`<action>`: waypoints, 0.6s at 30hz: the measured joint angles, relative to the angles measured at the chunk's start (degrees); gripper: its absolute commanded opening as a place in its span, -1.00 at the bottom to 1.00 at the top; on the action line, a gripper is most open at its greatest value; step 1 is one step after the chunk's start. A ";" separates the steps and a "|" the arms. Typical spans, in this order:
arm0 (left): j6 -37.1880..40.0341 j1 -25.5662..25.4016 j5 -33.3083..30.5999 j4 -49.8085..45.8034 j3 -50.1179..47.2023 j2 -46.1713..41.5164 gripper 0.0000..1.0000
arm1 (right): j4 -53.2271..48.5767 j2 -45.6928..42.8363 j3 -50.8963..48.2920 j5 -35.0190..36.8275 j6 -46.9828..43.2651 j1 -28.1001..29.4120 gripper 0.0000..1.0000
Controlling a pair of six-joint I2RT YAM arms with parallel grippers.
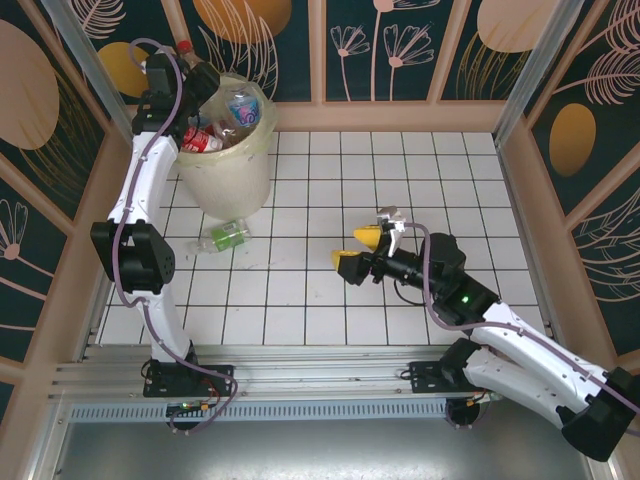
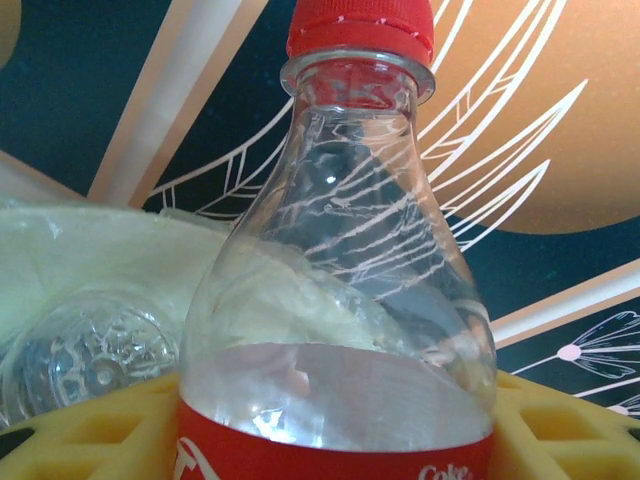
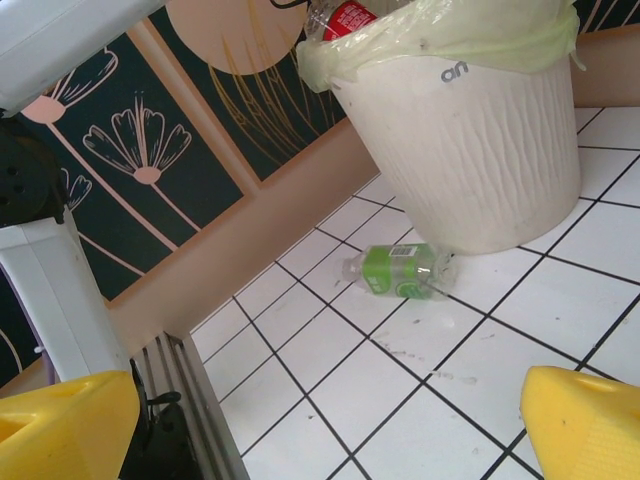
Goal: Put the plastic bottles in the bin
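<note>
A clear red-capped bottle (image 2: 340,300) was gripped by the left gripper (image 1: 192,78) over the rim of the bin (image 1: 232,182), other bottles (image 1: 240,105) were seen piled inside, a green-labelled bottle (image 1: 228,237) was seen lying just beside its foot, and the right gripper (image 1: 362,250) was held spread and empty.

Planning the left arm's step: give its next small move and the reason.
Probably open the left gripper: its yellow fingers clamp a clear plastic bottle with red cap and label above the rim of the bag-lined cream-white round bin, so it should drop inside.
</note>
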 measured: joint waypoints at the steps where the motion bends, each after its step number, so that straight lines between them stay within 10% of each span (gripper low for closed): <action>1: -0.33 0.00 0.37 -0.68 0.13 0.07 0.22 | 0.00 0.00 -0.07 0.07 0.00 0.00 0.97; 18: 5.79 0.00 -0.02 -6.54 3.17 0.11 0.97 | 0.02 0.00 -0.98 0.28 0.00 0.04 0.97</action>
